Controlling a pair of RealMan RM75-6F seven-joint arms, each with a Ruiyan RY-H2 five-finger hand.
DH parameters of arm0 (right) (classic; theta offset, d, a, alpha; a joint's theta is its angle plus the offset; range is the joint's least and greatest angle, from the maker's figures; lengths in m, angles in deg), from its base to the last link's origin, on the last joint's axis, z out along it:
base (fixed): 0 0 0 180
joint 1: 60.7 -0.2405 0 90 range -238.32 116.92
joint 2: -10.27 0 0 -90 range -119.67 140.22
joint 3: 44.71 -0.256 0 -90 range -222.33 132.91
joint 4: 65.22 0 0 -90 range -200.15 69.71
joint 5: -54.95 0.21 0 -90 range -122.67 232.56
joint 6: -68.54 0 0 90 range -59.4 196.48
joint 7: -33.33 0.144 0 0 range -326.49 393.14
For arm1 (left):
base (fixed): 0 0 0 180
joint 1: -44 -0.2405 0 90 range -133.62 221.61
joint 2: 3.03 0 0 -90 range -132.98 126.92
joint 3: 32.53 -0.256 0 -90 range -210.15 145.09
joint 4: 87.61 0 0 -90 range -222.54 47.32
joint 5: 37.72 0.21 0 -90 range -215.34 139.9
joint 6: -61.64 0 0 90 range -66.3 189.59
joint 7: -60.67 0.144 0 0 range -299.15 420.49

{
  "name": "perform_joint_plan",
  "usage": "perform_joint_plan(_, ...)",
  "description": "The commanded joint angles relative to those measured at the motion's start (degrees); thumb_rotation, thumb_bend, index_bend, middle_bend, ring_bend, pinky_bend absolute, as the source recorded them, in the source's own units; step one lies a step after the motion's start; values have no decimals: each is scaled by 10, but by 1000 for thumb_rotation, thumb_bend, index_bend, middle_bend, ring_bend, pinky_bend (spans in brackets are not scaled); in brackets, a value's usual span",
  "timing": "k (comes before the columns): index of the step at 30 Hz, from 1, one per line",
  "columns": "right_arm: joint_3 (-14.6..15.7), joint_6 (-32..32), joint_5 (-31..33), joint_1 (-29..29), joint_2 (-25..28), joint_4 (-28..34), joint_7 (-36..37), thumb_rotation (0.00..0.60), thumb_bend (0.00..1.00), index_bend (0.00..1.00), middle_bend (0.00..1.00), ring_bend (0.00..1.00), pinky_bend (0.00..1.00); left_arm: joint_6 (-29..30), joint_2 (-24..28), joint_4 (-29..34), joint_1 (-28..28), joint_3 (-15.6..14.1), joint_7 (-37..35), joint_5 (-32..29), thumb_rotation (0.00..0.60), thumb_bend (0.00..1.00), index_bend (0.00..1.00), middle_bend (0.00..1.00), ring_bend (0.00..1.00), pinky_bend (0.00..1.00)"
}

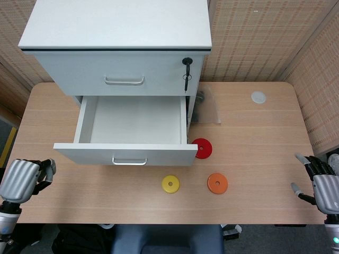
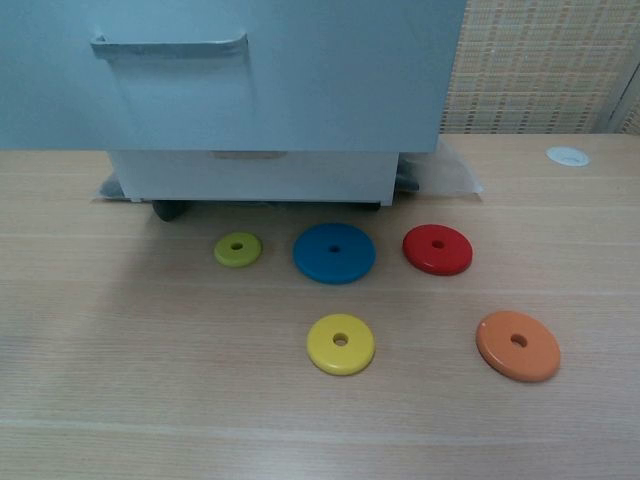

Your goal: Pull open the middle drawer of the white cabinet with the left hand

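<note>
The white cabinet (image 1: 119,24) stands at the back left of the table. Its middle drawer (image 1: 133,119) is pulled out and shows nothing inside; the drawer front with its metal handle (image 1: 130,161) faces me, and the chest view shows that handle (image 2: 170,45) at the top left. My left hand (image 1: 21,179) is raised above the table's left front edge, well left of the drawer and apart from it, with fingers curled in on nothing. At the far right front edge my right hand (image 1: 320,185) holds nothing, its fingers apart. Neither hand appears in the chest view.
In front of the drawer lie a red disc (image 1: 202,148), a yellow disc (image 1: 170,183) and an orange disc (image 1: 217,183). Under the drawer the chest view shows a blue disc (image 2: 334,252) and a small olive disc (image 2: 238,249). A key (image 1: 186,66) hangs in the cabinet's lock.
</note>
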Motion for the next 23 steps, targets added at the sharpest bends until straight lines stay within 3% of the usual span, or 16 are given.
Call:
perform_joint_plan(1,1,-3,-1,-2,0,0,-1,600,251,145,215,135,176,11,-24,-40,-22,-1,10,-32,600,720,703,907,870,1000)
perform_joint_plan(8,5,-14,-8,-9,-1,1,-5,600,251,145,217,135,176,32,-82,-115,-51,-6,54,-51,600,719,698,911,865,1000)
perform_joint_plan(12,7,-13,-14,-11,0,4,-8,600,251,144,218,135,175,37,-107,-142,-65,-12,71,-54,600,715,610,838,778,985)
perform_joint_plan(18,11,-3,-18,-6,-1,9,-14,600,251,145,219,135,176,19,-115,-133,-78,-24,105,-71,600,589,432,686,582,651)
perform_joint_plan(23,14,4,-16,2,-5,6,-13,600,251,144,219,135,176,19,-124,-128,-87,-26,109,-73,600,584,400,625,534,542)
